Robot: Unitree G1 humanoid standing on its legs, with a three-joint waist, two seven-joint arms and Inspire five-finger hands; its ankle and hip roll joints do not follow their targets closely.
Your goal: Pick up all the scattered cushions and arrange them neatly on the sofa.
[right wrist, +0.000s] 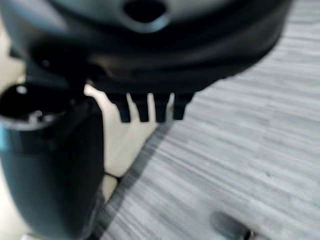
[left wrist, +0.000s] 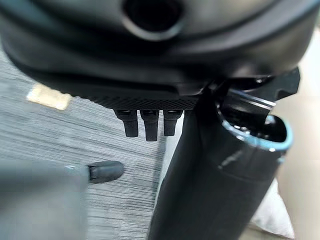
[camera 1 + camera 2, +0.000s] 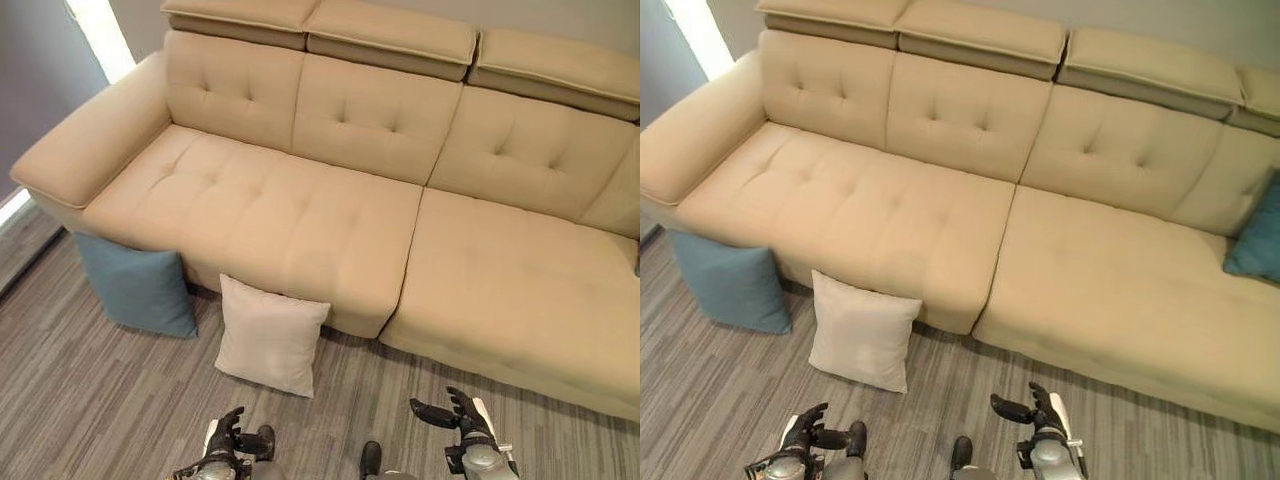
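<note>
A: Where do the cushions lie?

B: Two are on the grey carpet floor [image 3: 90, 400], both propped against the front of the beige sofa [image 3: 300, 210]. The white cushion [image 3: 268, 334] leans at about eleven o'clock from the hands, and the blue cushion [image 3: 135, 283] stands farther out at ten o'clock, tucked under the sofa's armrest [image 3: 85, 145]. A teal cushion [image 3: 1258, 240] already sits on the seat at two o'clock, against the backrest.

A: And the hands?

B: The left hand [image 3: 232, 432] and the right hand [image 3: 455, 412] both hang low at six o'clock, fingers relaxed and spread, gripping nothing — well apart from any cushion.

A: So what is the step?

B: I judge it to be the first reach, and the white cushion is the nearest. It looks soft and will sag, so I would take it by the upper edge or clasp it from both sides rather than pinch a corner. Then lift it clear of the seat's front lip before setting it upright against the backrest.

A: Anything in the way?

B: Little. The seat is bare apart from the teal cushion. The blue one is wedged close under the armrest — it should be drawn outward first, not straight up.
</note>
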